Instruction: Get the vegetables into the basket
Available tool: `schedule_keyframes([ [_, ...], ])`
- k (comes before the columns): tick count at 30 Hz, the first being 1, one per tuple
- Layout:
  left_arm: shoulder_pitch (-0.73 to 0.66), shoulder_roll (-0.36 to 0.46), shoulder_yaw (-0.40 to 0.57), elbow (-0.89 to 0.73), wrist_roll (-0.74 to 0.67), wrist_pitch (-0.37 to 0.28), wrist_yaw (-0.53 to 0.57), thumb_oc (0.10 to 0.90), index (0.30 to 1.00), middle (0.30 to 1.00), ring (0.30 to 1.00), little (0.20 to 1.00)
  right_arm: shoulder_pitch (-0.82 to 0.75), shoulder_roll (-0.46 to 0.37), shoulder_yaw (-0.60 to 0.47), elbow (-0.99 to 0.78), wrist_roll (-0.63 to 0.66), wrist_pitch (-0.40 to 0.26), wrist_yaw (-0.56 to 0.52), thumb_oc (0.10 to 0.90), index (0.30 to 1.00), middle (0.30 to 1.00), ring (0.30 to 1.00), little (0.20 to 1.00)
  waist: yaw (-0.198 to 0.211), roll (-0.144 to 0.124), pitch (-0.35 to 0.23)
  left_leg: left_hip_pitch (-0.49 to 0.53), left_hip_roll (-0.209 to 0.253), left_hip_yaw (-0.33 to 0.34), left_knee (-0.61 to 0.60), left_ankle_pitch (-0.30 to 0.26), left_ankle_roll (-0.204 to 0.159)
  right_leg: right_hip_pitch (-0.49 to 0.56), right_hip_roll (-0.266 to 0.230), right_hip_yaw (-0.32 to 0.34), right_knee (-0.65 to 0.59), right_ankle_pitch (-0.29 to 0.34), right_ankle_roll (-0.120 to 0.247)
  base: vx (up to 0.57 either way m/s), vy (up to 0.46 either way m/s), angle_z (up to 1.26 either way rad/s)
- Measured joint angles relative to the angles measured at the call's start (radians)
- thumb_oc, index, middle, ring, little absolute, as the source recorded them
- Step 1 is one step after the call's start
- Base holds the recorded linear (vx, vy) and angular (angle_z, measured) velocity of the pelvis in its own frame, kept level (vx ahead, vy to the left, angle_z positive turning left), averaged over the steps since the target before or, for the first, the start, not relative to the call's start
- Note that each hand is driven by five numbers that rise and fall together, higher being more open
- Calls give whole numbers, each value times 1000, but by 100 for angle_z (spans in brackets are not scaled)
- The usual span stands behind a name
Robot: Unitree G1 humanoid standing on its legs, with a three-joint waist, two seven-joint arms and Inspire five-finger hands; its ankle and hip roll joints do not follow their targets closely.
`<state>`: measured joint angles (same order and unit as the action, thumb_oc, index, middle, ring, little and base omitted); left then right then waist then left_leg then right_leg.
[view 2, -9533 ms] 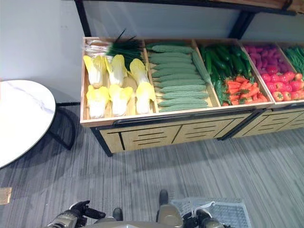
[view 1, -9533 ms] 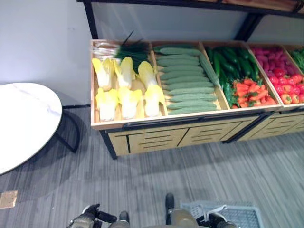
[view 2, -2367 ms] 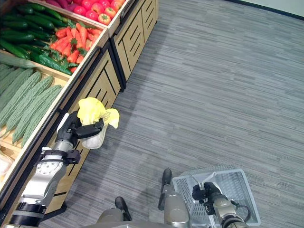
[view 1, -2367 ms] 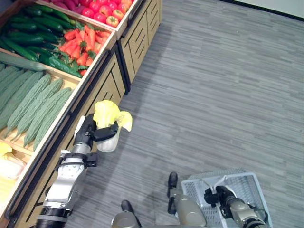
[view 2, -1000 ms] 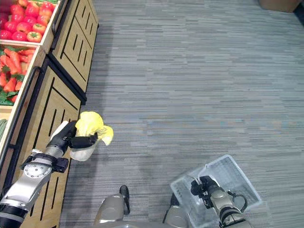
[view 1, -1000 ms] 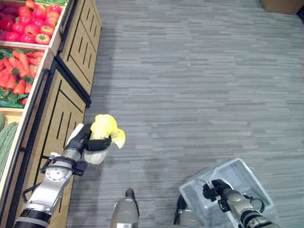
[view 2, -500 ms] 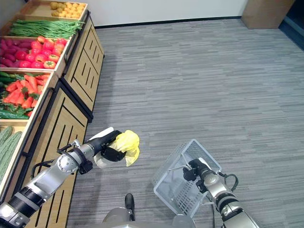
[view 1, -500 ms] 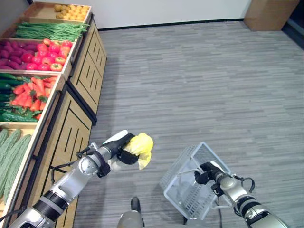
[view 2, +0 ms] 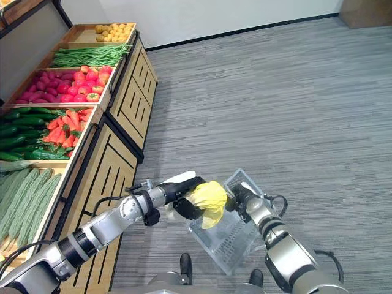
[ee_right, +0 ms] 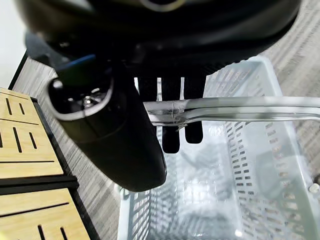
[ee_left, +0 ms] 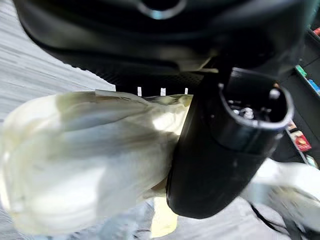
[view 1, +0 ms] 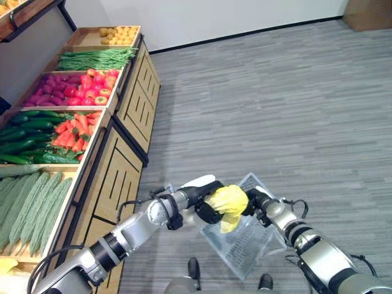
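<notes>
Carrying the yellow cabbage (view 1: 228, 199) across to the basket (view 1: 242, 242) — that is the step in hand, and it looks close to the drop. The left hand (view 1: 205, 208) sits at lower centre of the left eye view, fingers and thumb curled round the pale base of the cabbage, with the yellow leaves bunched over the basket's near rim. In the left wrist view the same hand (ee_left: 220, 145) has the whitish stem of the cabbage (ee_left: 85, 160) pressed against its palm.

Over on the right, the right hand (view 1: 260, 201) is clenched round the clear handle (ee_right: 235, 107) of the basket; the right wrist view shows the fingers (ee_right: 171, 127) hooked over that bar and the basket (ee_right: 250, 165) hanging below with nothing visible inside it. The basket hangs tilted, its open mouth turned up towards the cabbage.

Judging the next move: the left hand needs to bring the cabbage over the mouth, lower it past the rim and loosen its fingers, while the right hand holds the handle steady. The handle bar sits right beside the leaves, so snagging looks possible.

Pose: the left arm reaches in from lower left, forearm angled up and rightward; the right arm comes from lower right, bent inward to meet it. The produce bins (view 1: 67, 104) lie in the upper left.
</notes>
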<state>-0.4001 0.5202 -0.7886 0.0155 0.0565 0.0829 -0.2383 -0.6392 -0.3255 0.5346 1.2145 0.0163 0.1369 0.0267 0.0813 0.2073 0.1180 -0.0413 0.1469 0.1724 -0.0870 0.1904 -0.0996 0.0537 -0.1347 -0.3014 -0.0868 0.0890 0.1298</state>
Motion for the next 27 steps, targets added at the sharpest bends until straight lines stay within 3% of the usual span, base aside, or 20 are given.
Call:
schedule_keyframes([
  [3, -5, -26, -2, 35, -23, -5, 10, 400, 300, 300, 300, 300, -51, 3, 19, 40, -1, 13, 0, 400, 300, 300, 300, 300, 2, 0, -1, -1, -1, 0, -1, 0, 0, 1, 0, -3, 0, -2, 0, 48, 21, 2],
  [4, -19, -95, -7, 152, -38, -2, 22, 400, 300, 300, 300, 300, -125, 9, 25, 84, -2, 32, -1, 400, 300, 300, 300, 300, 3, -3, 1, -3, 1, -3, -1, 0, 0, -1, 2, -4, 0, -2, 0, 0, 0, 0],
  [6, -15, -113, -46, 262, -39, 21, 23, 400, 300, 300, 300, 300, -198, 7, 24, 32, -1, 31, -21, 400, 300, 300, 300, 300, -6, -25, 5, -5, 4, -2, -1, 0, 0, -4, 5, -2, 0, -2, -1, 43, 34, -2],
  [9, -16, -161, -61, 421, -58, 34, 40, 400, 300, 300, 300, 300, -221, 36, 39, -20, 3, 28, -39, 400, 300, 300, 300, 300, -18, -81, 7, -6, 9, 13, -1, -1, 0, -18, 9, 16, 0, -2, -1, 27, 31, -16],
  [11, -17, -192, -66, 523, -58, 46, 52, 400, 300, 300, 300, 300, -220, 75, 67, -68, 9, 29, -41, 400, 300, 300, 300, 300, -51, -122, 9, -13, 12, 29, -1, -2, -1, -36, 11, 33, 0, 3, -6, 12, 29, -26],
  [15, -20, -263, -66, 702, -53, 53, 76, 400, 300, 300, 300, 300, -191, 88, 131, -209, 34, 30, -35, 400, 300, 300, 300, 300, -91, -163, 10, -13, 13, 48, -1, -3, 0, -52, 11, 57, 0, 10, -8, 18, 23, -17],
  [20, -34, -303, -66, 754, 18, 58, 97, 400, 300, 300, 300, 300, -125, 46, 182, -409, 69, 30, -26, 400, 300, 300, 300, 300, -112, -172, 12, -1, 16, 73, -1, -6, 2, -56, 13, 81, 0, 17, -9, -10, 6, -14],
  [27, -103, -272, -72, 734, 106, 66, 106, 400, 300, 300, 300, 300, 3, 0, 259, -576, 91, 34, 49, 400, 300, 300, 300, 300, -128, -191, 13, 9, 17, 96, -1, -11, 1, -62, 13, 105, 0, 23, -7, 9, 1, -11],
])
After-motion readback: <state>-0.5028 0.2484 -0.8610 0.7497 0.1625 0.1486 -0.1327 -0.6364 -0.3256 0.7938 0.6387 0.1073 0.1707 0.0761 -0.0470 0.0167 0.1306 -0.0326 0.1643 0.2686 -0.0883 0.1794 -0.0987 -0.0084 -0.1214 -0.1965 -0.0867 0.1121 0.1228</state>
